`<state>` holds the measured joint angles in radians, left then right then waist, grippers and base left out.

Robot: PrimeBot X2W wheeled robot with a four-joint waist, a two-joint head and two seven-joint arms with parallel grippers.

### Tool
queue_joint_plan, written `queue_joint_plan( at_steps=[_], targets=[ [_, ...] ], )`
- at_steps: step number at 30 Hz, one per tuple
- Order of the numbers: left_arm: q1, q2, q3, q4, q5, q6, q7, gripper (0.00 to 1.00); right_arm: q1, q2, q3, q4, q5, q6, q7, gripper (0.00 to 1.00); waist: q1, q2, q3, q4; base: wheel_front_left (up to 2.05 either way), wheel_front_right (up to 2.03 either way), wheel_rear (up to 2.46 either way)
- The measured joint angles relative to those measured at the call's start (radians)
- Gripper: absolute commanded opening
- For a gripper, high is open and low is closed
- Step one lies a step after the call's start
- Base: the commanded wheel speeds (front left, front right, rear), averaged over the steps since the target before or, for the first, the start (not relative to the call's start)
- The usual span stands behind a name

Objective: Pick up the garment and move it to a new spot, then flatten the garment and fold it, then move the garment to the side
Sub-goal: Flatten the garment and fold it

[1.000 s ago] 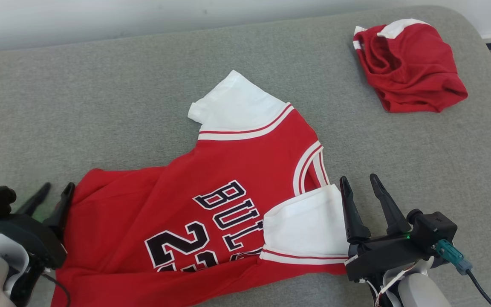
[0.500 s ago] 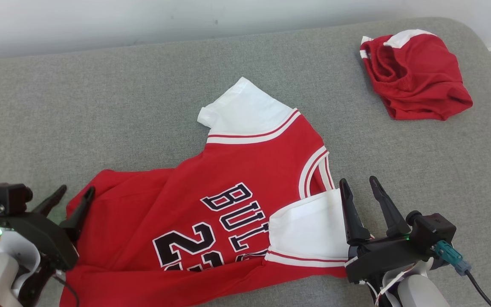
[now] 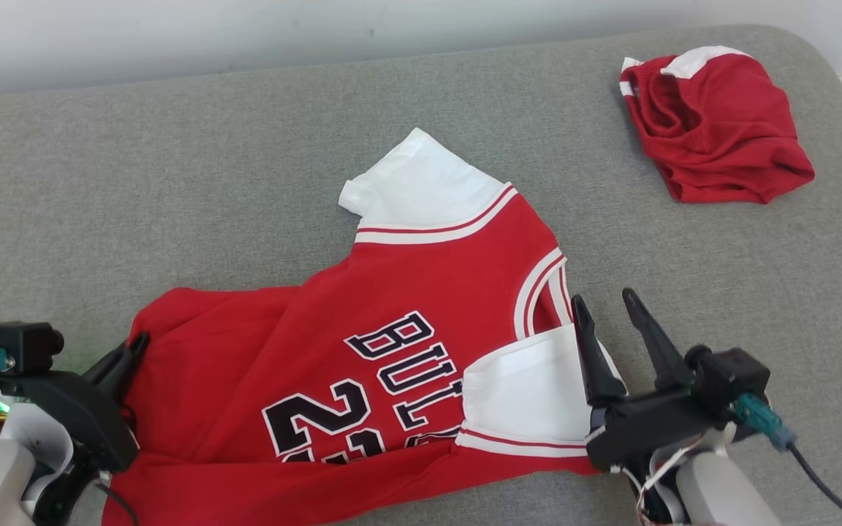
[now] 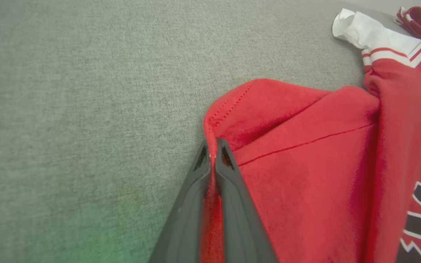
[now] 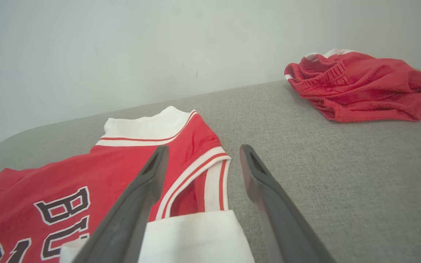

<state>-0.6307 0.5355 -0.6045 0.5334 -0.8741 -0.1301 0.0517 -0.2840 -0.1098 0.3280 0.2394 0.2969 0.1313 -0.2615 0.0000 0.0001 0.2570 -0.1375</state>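
Near the front edge of the grey padded surface (image 3: 172,183) the red jersey (image 3: 406,314) lay spread, lettering up. The left pincer (image 4: 214,148) was clamped on its left hem corner. The right pincer (image 3: 604,297) stood open at the white sleeve (image 3: 531,387). A crumpled red garment (image 3: 713,124) lay at the far right corner.

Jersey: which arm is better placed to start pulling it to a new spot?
Left. The left gripper is pinched shut on a red hem edge of the jersey. The right gripper stands open at the white sleeve, holding nothing.
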Motion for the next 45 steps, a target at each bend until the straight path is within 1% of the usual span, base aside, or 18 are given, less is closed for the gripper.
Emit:
queue_joint_plan(
  at_steps=[3, 6, 10, 14, 17, 20, 27, 34, 37, 45],
  targets=[
    [-0.008, 0.0, 0.002, -0.007, 0.016, 0.008, -0.037, 0.0, -0.051, -0.023, 0.021, 0.029, 0.0, 0.0, 0.004, 1.0, 0.0001, 0.0, 0.0, 0.009, 0.0, 0.0, 0.0],
    [-0.011, 0.003, 0.006, -0.03, 0.042, 0.023, -0.078, 0.0, -0.126, -0.035, 0.039, 0.067, 0.0, 0.0, 0.039, 1.0, 0.0, 0.0, 0.003, 0.022, 0.0, 0.0, 0.0],
    [-0.009, 0.0, 0.011, -0.091, 0.068, 0.066, -0.134, 0.0, -0.258, -0.048, 0.055, 0.131, 0.015, 0.0, 0.086, 1.0, 0.0, 0.0, 0.01, 0.044, 0.0, 0.0, 0.0],
    [0.002, -0.012, 0.015, -0.161, 0.094, 0.114, -0.18, 0.0, -0.398, -0.058, 0.072, 0.237, 0.033, 0.0, 0.155, 1.0, 0.0001, 0.0, 0.024, 0.075, 0.0, 0.0, 0.0],
    [0.015, -0.022, 0.012, -0.205, 0.113, 0.146, -0.203, 0.0, -0.497, -0.061, 0.077, 0.32, 0.047, 0.0, 0.183, 1.0, 0.0001, 0.0, 0.036, 0.103, 0.0, 0.0, 0.0],
    [0.02, -0.035, 0.006, -0.25, 0.125, 0.167, -0.221, 0.0, -0.593, -0.07, 0.088, 0.41, 0.043, 0.0, 0.211, 1.0, 0.0001, 0.0, 0.052, 0.132, 0.0, 0.0, 0.0],
    [0.029, -0.057, -0.01, -0.32, 0.153, 0.202, -0.238, 0.0, -0.779, -0.057, 0.118, 0.629, 0.054, 0.0, 0.276, 1.0, 0.0001, 0.0, 0.1, 0.191, 0.0, 0.0, 0.0],
    [0.022, -0.071, -0.015, -0.373, 0.173, 0.219, -0.254, 0.0, -0.923, -0.064, 0.124, 0.813, 0.055, 0.0, 0.283, 1.0, 0.0001, 0.0, 0.157, 0.239, 0.0, 0.0, 0.0],
    [0.015, -0.076, -0.018, -0.383, 0.18, 0.22, -0.258, 0.0, -0.968, -0.063, 0.123, 0.88, 0.056, 0.0, 0.284, 1.0, 0.0001, -0.0001, 0.181, 0.258, 0.0, 0.0, 0.0],
    [0.005, -0.091, -0.028, -0.394, 0.184, 0.219, -0.265, 0.0, -1.046, -0.06, 0.126, 1.0, 0.04, 0.0, 0.287, 1.0, 0.0001, -0.0001, 0.23, 0.296, 0.0, 0.0, 0.0]
  ],
)
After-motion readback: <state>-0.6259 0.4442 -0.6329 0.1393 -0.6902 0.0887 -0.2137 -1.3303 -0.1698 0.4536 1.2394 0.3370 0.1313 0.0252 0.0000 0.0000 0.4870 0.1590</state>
